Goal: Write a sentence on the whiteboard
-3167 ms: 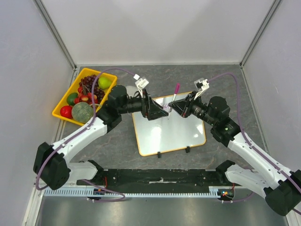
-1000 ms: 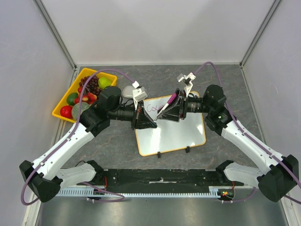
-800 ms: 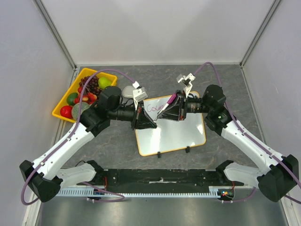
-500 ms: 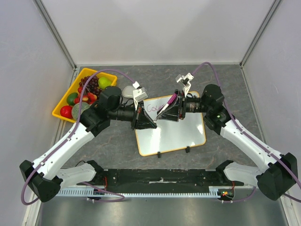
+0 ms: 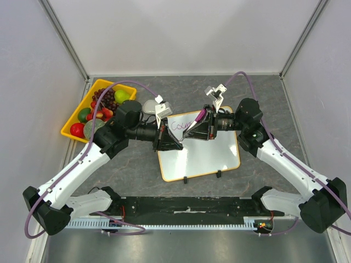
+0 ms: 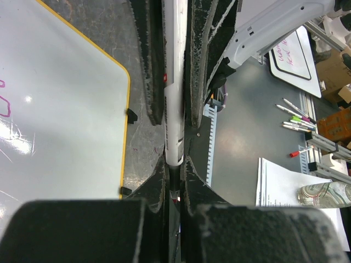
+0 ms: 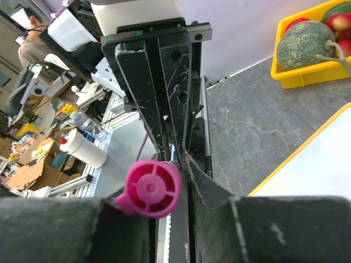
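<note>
The whiteboard point(image 5: 203, 159) lies flat mid-table, yellow-rimmed. The sentence point(image 5: 176, 125) is a few purple letters near its far left corner, and their edge also shows in the left wrist view point(image 6: 4, 104). A marker point(image 5: 197, 118) with a white barrel point(image 6: 175, 82) and a magenta cap point(image 7: 151, 189) slants above the writing. My left gripper point(image 5: 178, 143) is shut on the barrel's lower end point(image 6: 175, 164). My right gripper point(image 5: 189, 134) faces it, and its fingers point(image 6: 205, 49) are closing on the marker. The marker's tip is hidden.
A yellow tray point(image 5: 74, 129) of fruit stands at the back left, with a melon point(image 7: 304, 44) at its near end. A pale grey object point(image 5: 148, 107) lies behind my left forearm. Two black clip feet point(image 5: 186, 179) mark the whiteboard's near edge. Walls enclose three sides.
Since the oldest frame both grippers have shifted left and the purple letters on the board have come more into view. Over the last second the right jaws have narrowed onto the marker, and the arms have barely moved.
</note>
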`<move>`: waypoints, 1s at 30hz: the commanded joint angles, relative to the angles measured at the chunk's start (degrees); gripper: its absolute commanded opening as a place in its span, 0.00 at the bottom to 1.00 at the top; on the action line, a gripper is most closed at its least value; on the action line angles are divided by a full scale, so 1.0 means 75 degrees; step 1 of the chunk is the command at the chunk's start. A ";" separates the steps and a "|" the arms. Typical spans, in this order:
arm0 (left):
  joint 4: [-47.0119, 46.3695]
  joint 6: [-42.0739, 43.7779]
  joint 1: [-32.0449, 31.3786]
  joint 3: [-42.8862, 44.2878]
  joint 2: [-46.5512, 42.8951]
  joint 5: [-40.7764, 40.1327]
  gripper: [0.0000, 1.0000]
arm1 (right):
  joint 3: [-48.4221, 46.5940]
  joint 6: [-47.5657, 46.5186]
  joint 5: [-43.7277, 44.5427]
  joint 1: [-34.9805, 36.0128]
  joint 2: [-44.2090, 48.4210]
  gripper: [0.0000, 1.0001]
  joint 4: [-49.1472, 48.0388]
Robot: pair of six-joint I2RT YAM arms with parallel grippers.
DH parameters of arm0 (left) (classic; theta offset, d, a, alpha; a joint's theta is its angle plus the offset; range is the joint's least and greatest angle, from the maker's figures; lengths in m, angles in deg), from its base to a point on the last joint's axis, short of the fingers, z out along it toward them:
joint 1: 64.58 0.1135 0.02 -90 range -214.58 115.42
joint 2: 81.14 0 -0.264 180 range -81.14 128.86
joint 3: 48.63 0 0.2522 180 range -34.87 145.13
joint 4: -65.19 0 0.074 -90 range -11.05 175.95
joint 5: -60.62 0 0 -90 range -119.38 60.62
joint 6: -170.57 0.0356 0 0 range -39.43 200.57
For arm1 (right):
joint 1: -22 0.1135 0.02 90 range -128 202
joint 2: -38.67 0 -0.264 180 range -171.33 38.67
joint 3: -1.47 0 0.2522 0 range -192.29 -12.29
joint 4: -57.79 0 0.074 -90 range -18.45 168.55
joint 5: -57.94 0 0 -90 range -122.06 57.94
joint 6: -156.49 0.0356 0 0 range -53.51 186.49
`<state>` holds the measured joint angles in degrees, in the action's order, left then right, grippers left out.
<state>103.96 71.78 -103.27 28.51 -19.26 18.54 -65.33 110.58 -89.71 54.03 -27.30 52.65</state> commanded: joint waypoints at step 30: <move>-0.1472 -0.2096 0.1302 -0.0949 0.0140 -0.3119 0.89 | -0.0066 -0.2786 0.4485 -0.0298 0.0651 0.00 0.3655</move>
<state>96.09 61.90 -98.75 23.72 -16.22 0.27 -65.67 92.95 -66.28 52.77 -25.95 76.26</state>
